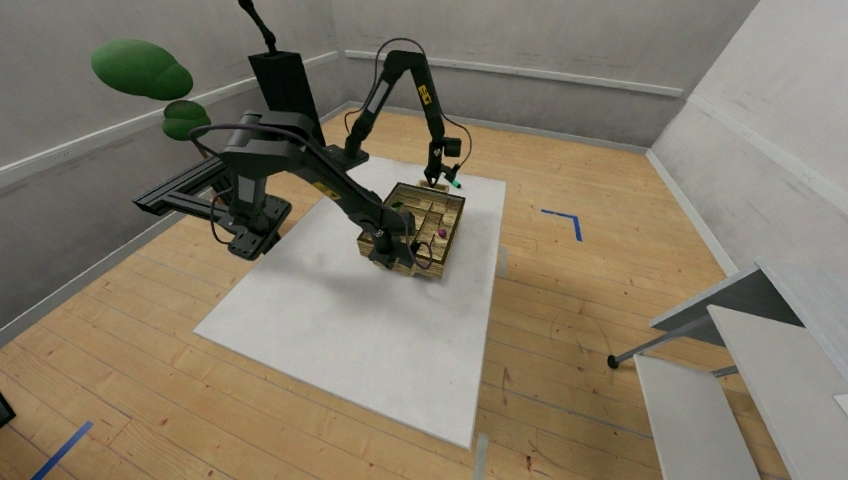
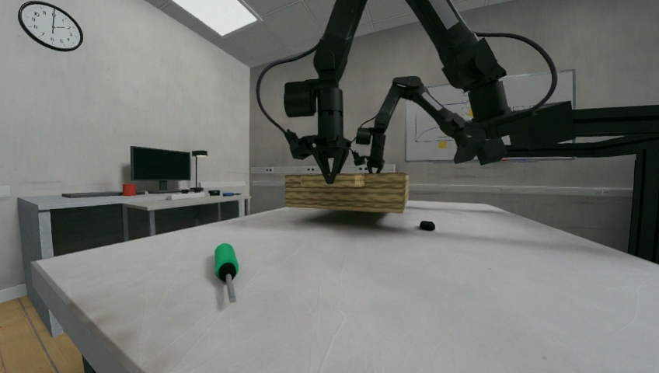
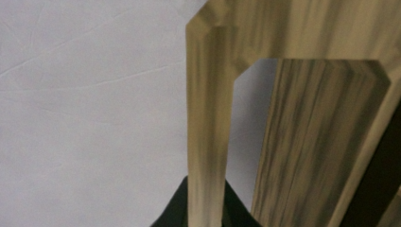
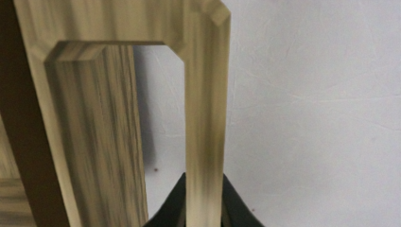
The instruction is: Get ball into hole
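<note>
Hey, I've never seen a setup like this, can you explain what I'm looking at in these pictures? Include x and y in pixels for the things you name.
It's a robot with two black arms. The top picture looks down from above, the exterior one looks across the table (image 1: pixel 357 356) (image 2: pixel 323 300) (image 3: pixel 95 142) (image 4: pixel 307 142), and two close-ups come from cameras on the wrists.

The left gripper (image 1: pixel 432 181) (image 2: pixel 329 179) (image 3: pixel 204 184) and right gripper (image 1: pixel 389 261) (image 2: pixel 374 171) (image 4: pixel 203 181) are each shut on a handle at opposite ends of a wooden maze board (image 1: pixel 437 271) (image 2: pixel 346 198) (image 3: pixel 307 142) (image 4: pixel 101 142). They hold it above the table, judging by the gap and shadow. A purple ball (image 1: pixel 442 233) sits inside the maze.

On the table lie a green screwdriver (image 1: pixel 455 183) (image 2: pixel 225 259) and a small black object (image 2: pixel 427 225) I can't identify.
</note>
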`<action>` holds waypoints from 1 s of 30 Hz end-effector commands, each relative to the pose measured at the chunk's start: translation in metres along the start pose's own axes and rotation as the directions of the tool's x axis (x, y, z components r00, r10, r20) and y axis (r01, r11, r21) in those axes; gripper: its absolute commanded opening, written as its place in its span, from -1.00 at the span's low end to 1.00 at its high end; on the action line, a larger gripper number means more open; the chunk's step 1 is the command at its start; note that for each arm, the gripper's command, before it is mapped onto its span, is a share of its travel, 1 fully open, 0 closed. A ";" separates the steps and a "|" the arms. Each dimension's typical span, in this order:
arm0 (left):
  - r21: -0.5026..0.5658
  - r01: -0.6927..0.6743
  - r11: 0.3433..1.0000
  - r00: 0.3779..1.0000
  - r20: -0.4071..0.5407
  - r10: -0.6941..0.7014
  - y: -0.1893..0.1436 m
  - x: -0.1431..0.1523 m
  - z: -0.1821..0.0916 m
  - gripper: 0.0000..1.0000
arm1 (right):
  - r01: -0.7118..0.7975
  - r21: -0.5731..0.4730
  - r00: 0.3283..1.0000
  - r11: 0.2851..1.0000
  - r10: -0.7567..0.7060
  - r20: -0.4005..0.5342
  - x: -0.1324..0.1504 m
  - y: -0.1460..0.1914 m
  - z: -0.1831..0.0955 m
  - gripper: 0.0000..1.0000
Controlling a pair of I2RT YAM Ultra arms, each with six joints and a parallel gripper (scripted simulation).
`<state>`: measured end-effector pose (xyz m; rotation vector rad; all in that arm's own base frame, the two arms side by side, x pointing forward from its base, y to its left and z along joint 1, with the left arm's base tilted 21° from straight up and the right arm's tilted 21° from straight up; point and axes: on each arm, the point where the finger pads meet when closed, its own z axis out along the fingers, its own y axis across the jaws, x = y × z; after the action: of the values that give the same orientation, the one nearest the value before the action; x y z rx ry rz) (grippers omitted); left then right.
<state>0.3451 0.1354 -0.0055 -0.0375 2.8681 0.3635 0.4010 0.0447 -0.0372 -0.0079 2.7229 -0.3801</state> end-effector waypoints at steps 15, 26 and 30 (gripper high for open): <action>0.091 -0.031 0.995 0.997 0.070 0.025 -0.005 -0.030 -0.004 -1.00 | -0.015 0.071 0.996 0.997 0.009 0.084 -0.037 0.001 -0.044 -1.00; 0.058 -0.034 0.998 0.985 0.173 0.023 0.002 -0.062 -0.019 -1.00 | -0.017 0.045 0.986 0.999 0.009 0.166 -0.066 0.010 -0.050 -1.00; 0.035 -0.028 0.999 0.987 0.158 0.022 -0.003 -0.040 -0.014 -1.00 | 0.007 -0.008 0.985 1.000 -0.006 0.173 -0.047 0.016 -0.036 -1.00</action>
<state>0.3686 0.1385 -0.0058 -0.0148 2.8207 0.2976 0.4161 0.0518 -0.0162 0.0005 2.6658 -0.4459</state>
